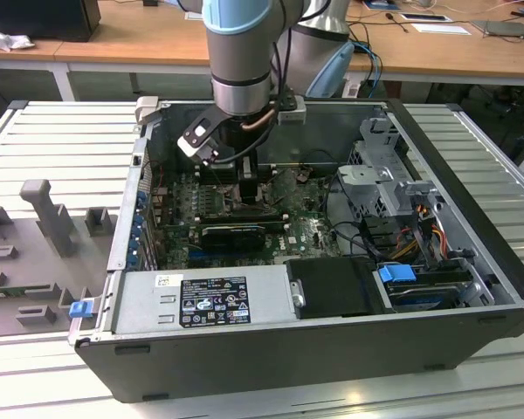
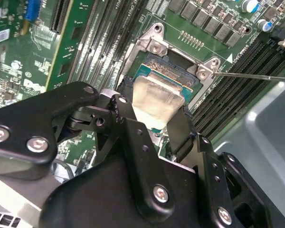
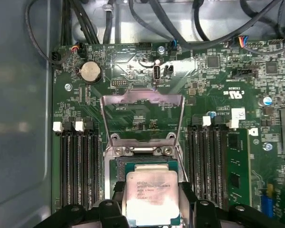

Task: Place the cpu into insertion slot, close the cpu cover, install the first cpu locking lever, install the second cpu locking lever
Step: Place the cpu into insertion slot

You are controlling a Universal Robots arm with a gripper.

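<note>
The tool [image 2: 154,114] is clenched on the cpu [image 2: 157,97], pinching two opposite edges. It holds the chip right over the insertion slot [image 2: 170,66], though I cannot tell whether it is seated or just above. The chip looks light, stiff and fragile, so its bare edges seem the safest hold. Beyond the insertion slot the cpu cover [image 3: 142,99] stands raised open.

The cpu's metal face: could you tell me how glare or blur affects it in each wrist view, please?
In the second wrist view, the cpu glares near-white, with the dark tool gripping it underexposed; in the first wrist view, the cpu is evenly lit but soft, while the raised cpu cover shows a hazy sheen.
</note>
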